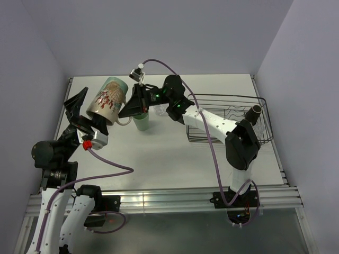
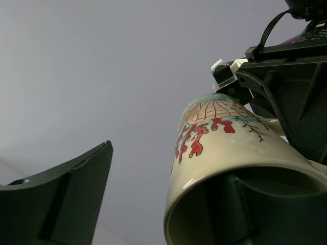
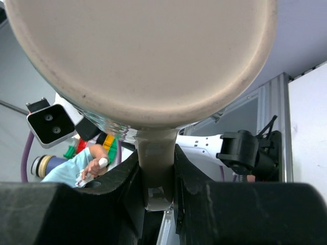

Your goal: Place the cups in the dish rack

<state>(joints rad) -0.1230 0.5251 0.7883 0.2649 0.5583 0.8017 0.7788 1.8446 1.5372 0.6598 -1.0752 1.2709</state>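
Closest to us, the cream patterned mug point(image 3: 143, 56) hangs in mid-air left of the dish rack point(image 1: 228, 97), its handle pinched tight by the right gripper point(image 3: 156, 173). The left gripper point(image 1: 86, 110) stands spread, one finger inside the mug's mouth, gripping nothing. We judge loading barely begun: one dark brown cup point(image 1: 255, 112) sits in the rack, and one green tumbler point(image 1: 142, 123) waits on the table point(image 1: 159, 159). Clear glasses we cannot count.

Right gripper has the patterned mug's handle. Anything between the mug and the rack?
Yes. The green tumbler stands between the mug and the dish rack, under the right gripper. One left gripper finger looks to be inside the mug.
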